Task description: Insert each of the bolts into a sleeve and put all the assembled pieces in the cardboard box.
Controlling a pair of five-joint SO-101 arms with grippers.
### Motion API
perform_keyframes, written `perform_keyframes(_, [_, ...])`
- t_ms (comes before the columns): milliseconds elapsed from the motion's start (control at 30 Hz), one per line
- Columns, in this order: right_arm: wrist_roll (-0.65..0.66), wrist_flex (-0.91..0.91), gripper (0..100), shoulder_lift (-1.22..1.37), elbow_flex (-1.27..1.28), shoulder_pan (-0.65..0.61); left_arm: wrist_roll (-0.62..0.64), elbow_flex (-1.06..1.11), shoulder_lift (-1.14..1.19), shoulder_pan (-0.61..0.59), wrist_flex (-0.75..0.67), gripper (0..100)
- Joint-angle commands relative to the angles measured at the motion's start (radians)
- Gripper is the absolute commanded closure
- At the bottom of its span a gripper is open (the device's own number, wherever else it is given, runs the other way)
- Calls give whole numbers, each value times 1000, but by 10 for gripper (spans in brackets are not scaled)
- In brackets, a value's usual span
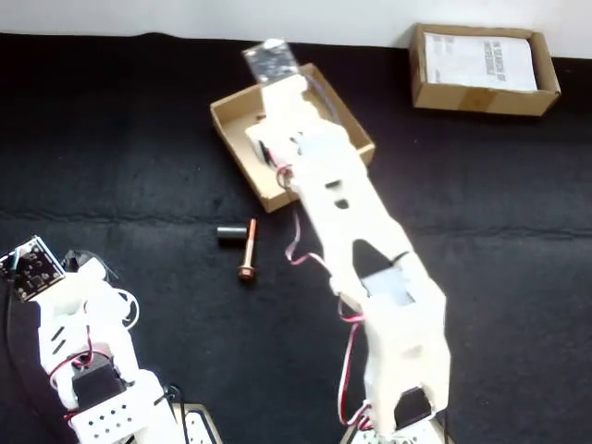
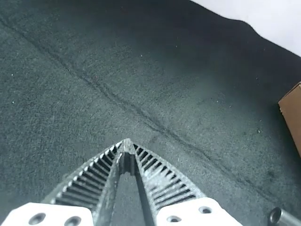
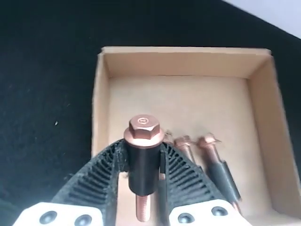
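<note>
My right gripper (image 3: 142,165) is shut on an assembled piece (image 3: 142,160), a copper bolt through a black sleeve, held above the open cardboard box (image 3: 101,108). At least three more assembled pieces (image 3: 214,162) lie on the box floor beside it. In the high view the right arm (image 1: 347,199) stretches over that box (image 1: 236,139). A loose copper bolt (image 1: 248,248) and a black sleeve (image 1: 230,234) lie side by side on the black cloth in front of the box. My left gripper (image 2: 126,149) is shut with nothing in it, low over the cloth at the near left (image 1: 37,264).
A second cardboard box (image 1: 484,92) holding a printed sheet sits at the back right. A corner of the cardboard box (image 2: 292,110) and the sleeve's end (image 2: 277,215) show in the left wrist view. Black cloth covers the table, with open room left and right of centre.
</note>
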Motion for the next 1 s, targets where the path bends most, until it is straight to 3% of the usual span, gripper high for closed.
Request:
perform_keyframes(0, [83,90,991,74,-243,-15,8,16,-10,15,5,991])
perform_keyframes(333, [316,443,991,367,-610,-19,8,16,-10,27,5,991])
perform_keyframes(433, [324,529,968,406,-688,-19,8,16,-10,30,5,991])
perform_keyframes(633, [322,699,741,407,-823,-25,8,16,-10,25,5,990])
perform_keyframes(967, [319,1023,735,407,-1144,-104,8,16,-10,25,5,990])
